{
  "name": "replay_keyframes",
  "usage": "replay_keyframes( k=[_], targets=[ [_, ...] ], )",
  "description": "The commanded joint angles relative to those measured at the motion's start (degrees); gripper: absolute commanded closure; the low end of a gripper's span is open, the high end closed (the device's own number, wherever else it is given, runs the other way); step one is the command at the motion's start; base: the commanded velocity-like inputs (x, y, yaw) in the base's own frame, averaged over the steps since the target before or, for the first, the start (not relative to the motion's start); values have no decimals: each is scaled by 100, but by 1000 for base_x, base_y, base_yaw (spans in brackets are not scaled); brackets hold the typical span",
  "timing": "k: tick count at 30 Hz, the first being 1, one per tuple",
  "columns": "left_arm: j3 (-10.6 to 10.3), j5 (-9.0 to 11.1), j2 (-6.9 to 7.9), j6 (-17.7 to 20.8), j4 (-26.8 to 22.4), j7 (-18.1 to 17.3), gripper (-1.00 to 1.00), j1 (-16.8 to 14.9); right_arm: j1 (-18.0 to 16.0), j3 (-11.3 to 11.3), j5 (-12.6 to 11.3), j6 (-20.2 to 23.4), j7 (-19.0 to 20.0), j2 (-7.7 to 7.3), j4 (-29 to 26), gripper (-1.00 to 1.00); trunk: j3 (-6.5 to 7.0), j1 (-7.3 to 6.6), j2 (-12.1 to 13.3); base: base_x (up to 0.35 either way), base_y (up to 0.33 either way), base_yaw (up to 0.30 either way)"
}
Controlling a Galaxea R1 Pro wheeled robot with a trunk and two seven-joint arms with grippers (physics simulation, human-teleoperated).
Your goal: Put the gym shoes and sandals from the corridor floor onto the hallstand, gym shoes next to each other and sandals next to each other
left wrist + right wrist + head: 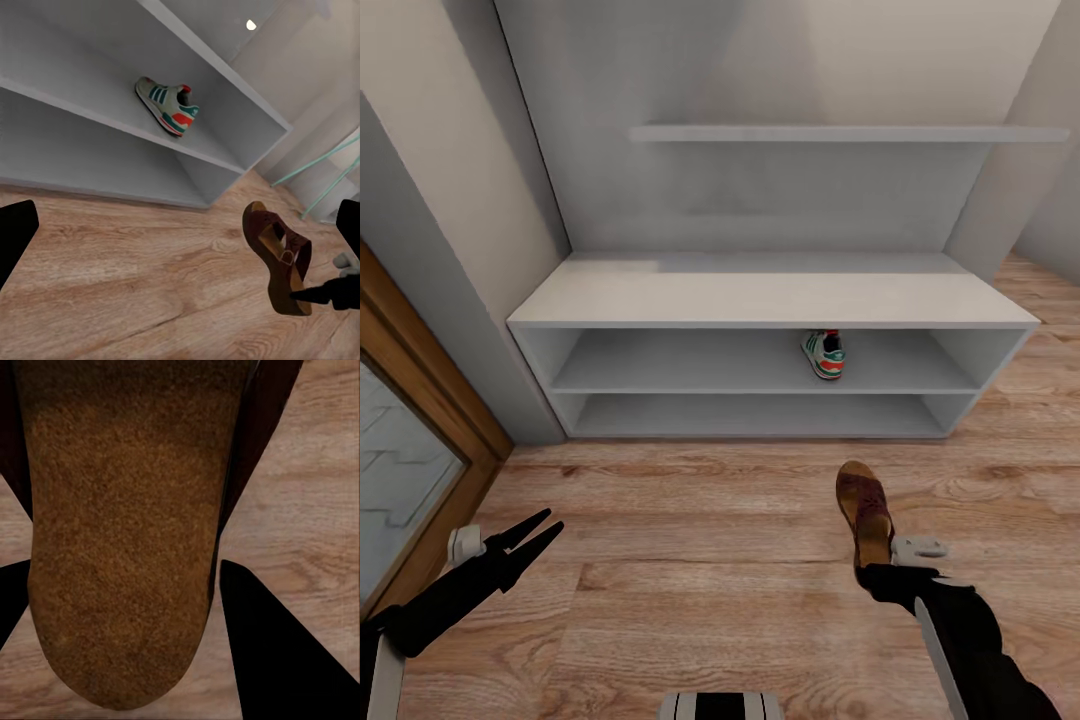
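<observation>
R gripper [882, 574] clamped on heel end of sandal [864, 510]; sandal held off corridor floor [690, 560], toe aimed at hallstand [770, 300]. L gripper [528, 533] spread apart, nothing held, low near door frame. Gym shoe [823, 354] seen on upper shelf, right of centre. Strap and buckle shown in L wrist view; tan footbed between fingers [277, 645] in R wrist view. Shelf space free either side of shoe.

home corridor | grey shoe rack [770, 298] showing 2 open shelves | wood-plank floor [690, 560] running below | wood-framed door [420, 400] standing beside
</observation>
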State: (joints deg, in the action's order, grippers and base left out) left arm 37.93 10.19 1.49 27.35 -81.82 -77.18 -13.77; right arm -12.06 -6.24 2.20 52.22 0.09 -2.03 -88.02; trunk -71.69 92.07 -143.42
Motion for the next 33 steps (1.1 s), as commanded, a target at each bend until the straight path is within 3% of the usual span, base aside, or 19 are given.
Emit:
replay_keyframes(
  k=[1, 4, 13, 17, 23, 33],
  targets=[
    [4, 9, 0, 60, 0, -21, -100, -1, -2, 41, 59, 31, -14, -1, -5, 100, -4, -1, -2, 0, 0, 0],
    [4, 9, 0, 60, 0, -25, -100, 5, -4, 155, 61, 34, -17, 38, -1, 100, -4, -1, -2, 0, 0, 0],
    [-4, 10, 0, 60, 0, -26, -100, 63, -42, 206, 53, 62, -17, 289, 23, 100, -4, -1, -2, 0, 0, 0],
    [-144, 9, 0, 60, 0, -26, -100, 90, -99, 427, 53, 76, -22, 513, 29, 100, -4, -1, -2, 0, 0, 0],
    [-210, 9, 0, 53, 0, -26, -100, 94, -556, 517, 53, 79, -26, 598, 147, 100, -4, -1, -2, 0, 0, 0],
    [-215, 9, 0, 40, 0, -25, -100, 94, -1376, 527, 53, 87, -26, 607, 1468, 100, -4, -1, -2, 0, 0, 0]
  ],
)
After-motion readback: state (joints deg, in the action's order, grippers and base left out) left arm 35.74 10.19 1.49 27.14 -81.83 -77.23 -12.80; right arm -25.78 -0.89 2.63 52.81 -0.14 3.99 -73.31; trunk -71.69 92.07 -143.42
